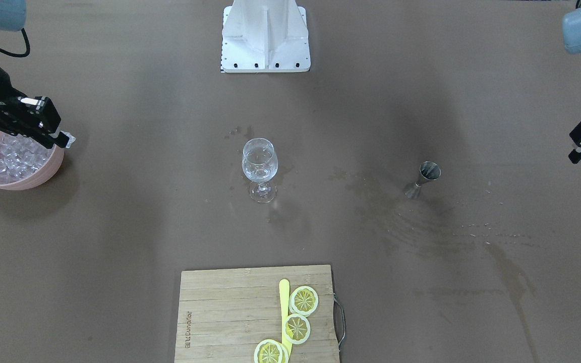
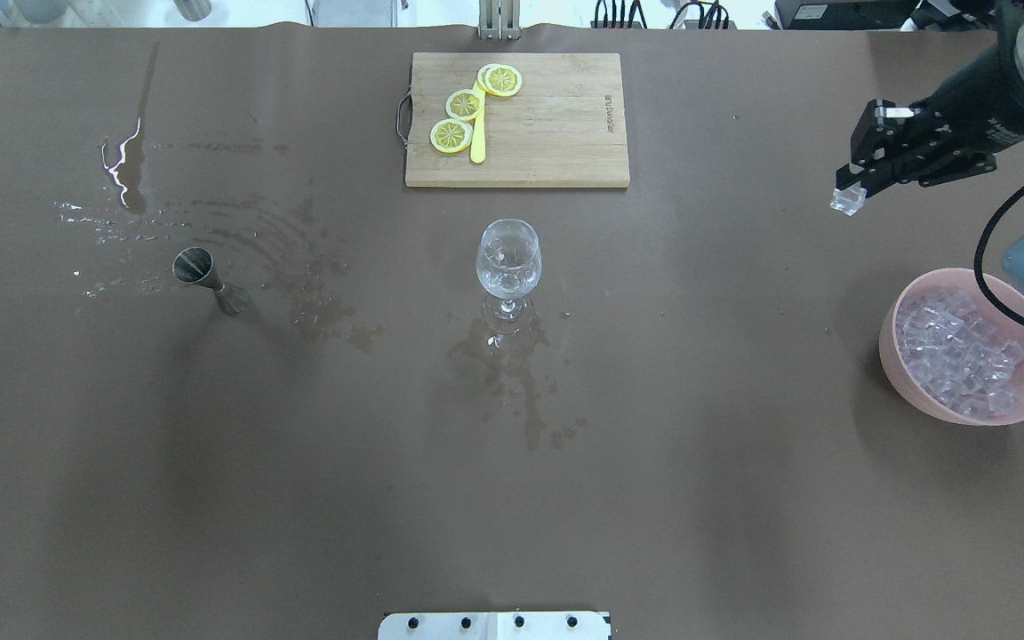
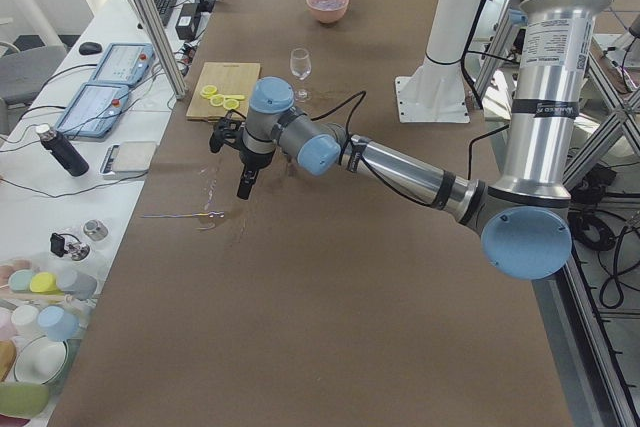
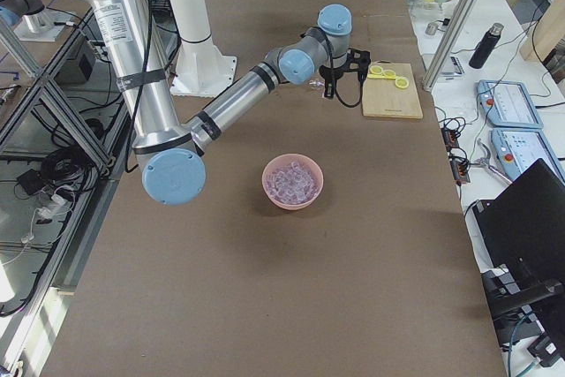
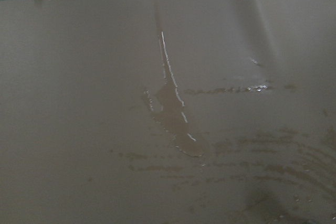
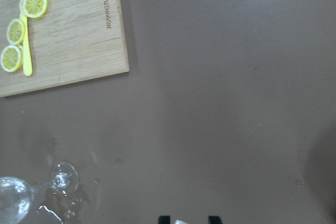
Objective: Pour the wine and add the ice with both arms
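My right gripper (image 2: 852,188) is shut on one clear ice cube (image 2: 848,201) and holds it in the air beyond the pink bowl (image 2: 974,420), over bare table. In the front view the right gripper (image 1: 60,138) hangs by the bowl's rim (image 1: 33,179). The bowl holds a heap of ice (image 2: 956,351). A clear wine glass (image 2: 508,262) stands upright mid-table, far to the left of the cube. A steel jigger (image 2: 208,277) stands on the left half. My left gripper (image 1: 574,146) is open and empty, raised at the table's left end.
A wooden cutting board (image 2: 565,151) with three lemon slices (image 2: 464,104) and a yellow knife (image 2: 477,142) lies beyond the glass. Wet streaks (image 2: 125,169) mark the table around the jigger and glass. The white pedestal (image 1: 265,35) stands at the robot's side.
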